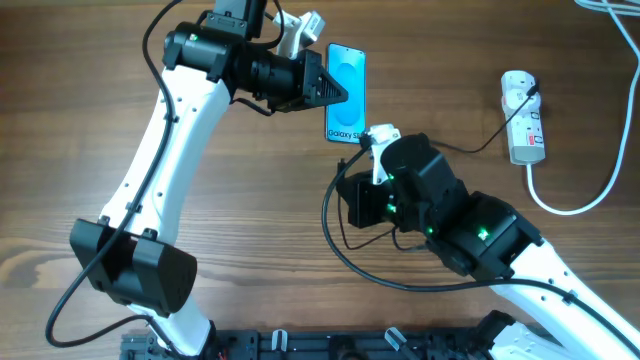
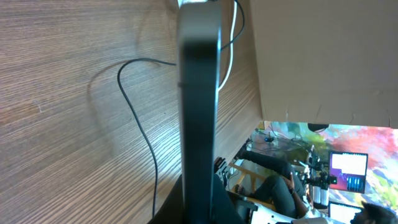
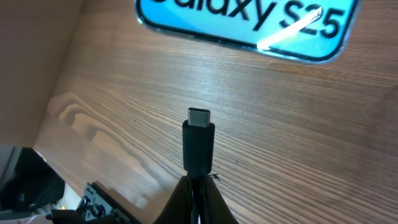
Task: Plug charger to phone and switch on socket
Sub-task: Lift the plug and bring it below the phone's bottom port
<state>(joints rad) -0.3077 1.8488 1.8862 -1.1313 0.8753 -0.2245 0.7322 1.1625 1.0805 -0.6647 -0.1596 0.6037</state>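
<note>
Charger (image 3: 198, 146) tip aims straight at phone (image 3: 249, 22) end, pinched in right hand (image 3: 198, 186).

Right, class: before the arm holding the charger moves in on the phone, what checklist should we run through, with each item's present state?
1. Grip of the left hand shut on the phone: ok.
2. Grip of the right hand shut on the charger, tip free in front: ok.
3. Tip facing the phone's lettered end, with a gap between them: ok.
4. Tip lined up to enter the phone: cannot tell; its end face is not visible.
5. The black plug sitting in the socket: ok.
6. Socket switched on: cannot tell.
</note>
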